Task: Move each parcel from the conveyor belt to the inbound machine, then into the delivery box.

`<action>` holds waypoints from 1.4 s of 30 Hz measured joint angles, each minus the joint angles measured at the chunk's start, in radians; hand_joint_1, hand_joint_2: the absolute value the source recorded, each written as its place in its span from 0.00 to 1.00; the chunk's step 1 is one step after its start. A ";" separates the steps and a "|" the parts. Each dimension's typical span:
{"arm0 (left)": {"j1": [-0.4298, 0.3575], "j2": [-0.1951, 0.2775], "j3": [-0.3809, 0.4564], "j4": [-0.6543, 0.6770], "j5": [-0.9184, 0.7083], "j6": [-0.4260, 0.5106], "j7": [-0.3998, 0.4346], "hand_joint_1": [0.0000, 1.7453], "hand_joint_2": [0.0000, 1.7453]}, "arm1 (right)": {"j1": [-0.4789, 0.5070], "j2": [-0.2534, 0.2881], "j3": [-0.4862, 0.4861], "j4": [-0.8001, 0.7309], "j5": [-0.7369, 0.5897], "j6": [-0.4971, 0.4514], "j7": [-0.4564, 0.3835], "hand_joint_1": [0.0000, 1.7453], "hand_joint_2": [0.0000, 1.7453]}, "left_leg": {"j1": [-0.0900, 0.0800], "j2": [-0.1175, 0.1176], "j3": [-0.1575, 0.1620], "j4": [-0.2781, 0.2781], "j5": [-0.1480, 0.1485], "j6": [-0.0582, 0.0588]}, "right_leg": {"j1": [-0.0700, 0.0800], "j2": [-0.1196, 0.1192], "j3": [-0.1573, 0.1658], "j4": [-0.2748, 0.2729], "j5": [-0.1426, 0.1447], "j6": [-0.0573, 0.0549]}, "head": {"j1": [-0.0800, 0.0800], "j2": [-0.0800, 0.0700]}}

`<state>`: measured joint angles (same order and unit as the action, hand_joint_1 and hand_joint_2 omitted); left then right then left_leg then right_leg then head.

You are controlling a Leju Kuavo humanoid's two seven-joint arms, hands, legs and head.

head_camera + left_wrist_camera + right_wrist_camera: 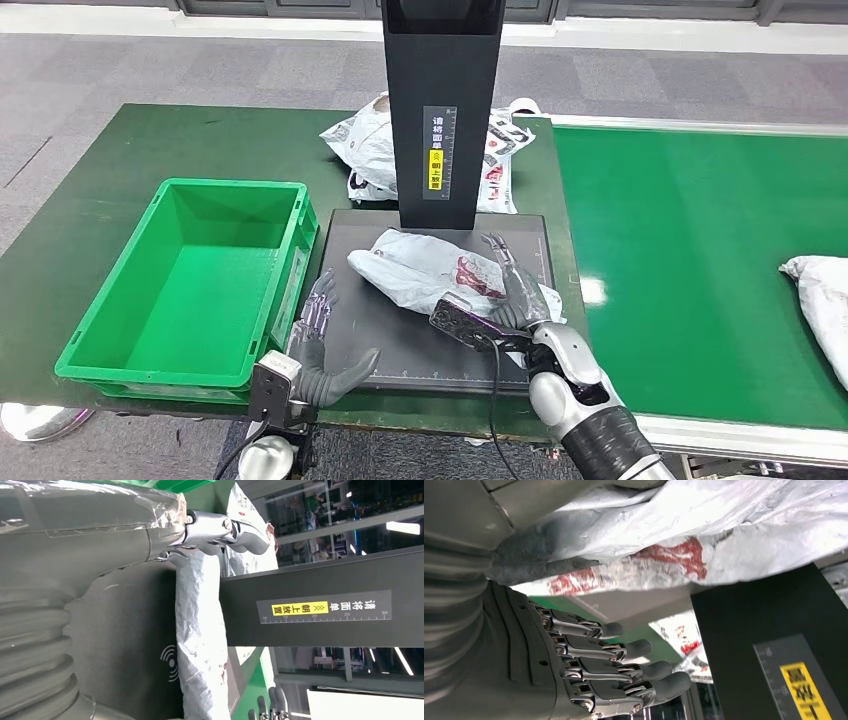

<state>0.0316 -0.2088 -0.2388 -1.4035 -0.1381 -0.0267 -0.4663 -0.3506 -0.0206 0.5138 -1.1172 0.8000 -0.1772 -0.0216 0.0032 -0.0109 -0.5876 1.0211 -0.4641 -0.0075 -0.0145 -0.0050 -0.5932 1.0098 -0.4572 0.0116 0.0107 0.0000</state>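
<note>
Parcel (432, 268): we find it flat on the inbound machine (400, 340), our right hand (505, 290) alongside, fingers extended, ungrasping; left hand (325, 345) released, apart.

My parcel (440, 270) is white with red print. The crate (190, 285) is bright green, the belt (690, 250) green, the tabletop (100, 170) darker green. The machine (442, 110) is black with a yellow label. My hands (318, 345) are dark grey, my arms silver.
</note>
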 joint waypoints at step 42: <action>-0.029 -0.018 -0.020 0.025 -0.415 0.226 0.060 0.00 1.00 | 0.424 0.068 -0.412 -0.840 -0.440 0.134 -0.267 0.00 1.00 | 0.000 0.004 0.001 0.000 -0.003 -0.001 | 0.000 0.004 -0.001 0.000 -0.001 -0.001 | 0.000 0.000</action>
<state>0.0026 -0.2269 -0.2585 -1.3787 -0.5529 0.1992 -0.4067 0.0732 0.0472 0.1023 -1.9571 0.3595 -0.0436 -0.2882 0.0031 -0.0068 -0.5861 1.0215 -0.4666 -0.0084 -0.0147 -0.0010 -0.5941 1.0097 -0.4586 0.0110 0.0107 0.0000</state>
